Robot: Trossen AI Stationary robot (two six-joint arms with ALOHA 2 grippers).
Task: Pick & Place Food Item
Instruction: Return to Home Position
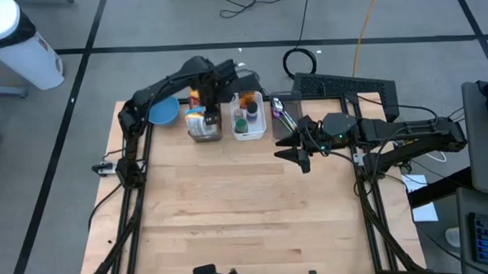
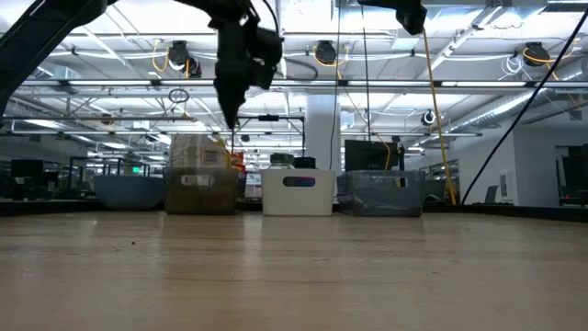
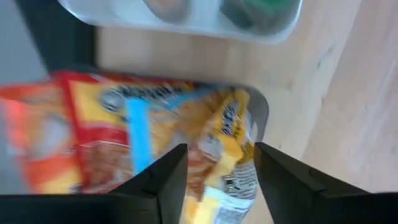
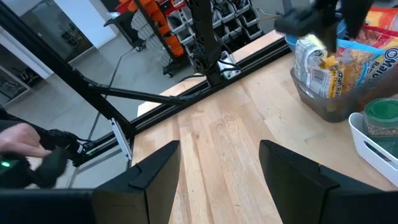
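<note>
The sorting seems done, and the step in hand is the return home. The left gripper point(image 3: 217, 163), spread and empty, hangs just above the left black bin point(image 1: 205, 133), where the yellow noodle pack point(image 3: 227, 124) lies. It should rise straight up before folding back. The right gripper point(image 1: 292, 151), also spread, holds nothing. Around the left gripper I count three bins, one blue bowl point(image 1: 163, 112) and at least two packs.

3 bins point(image 1: 205, 137) point(image 1: 250, 135) point(image 1: 287, 99), 1 bowl point(image 1: 163, 112), 2 arms point(image 1: 157, 89) point(image 1: 406, 131).
</note>
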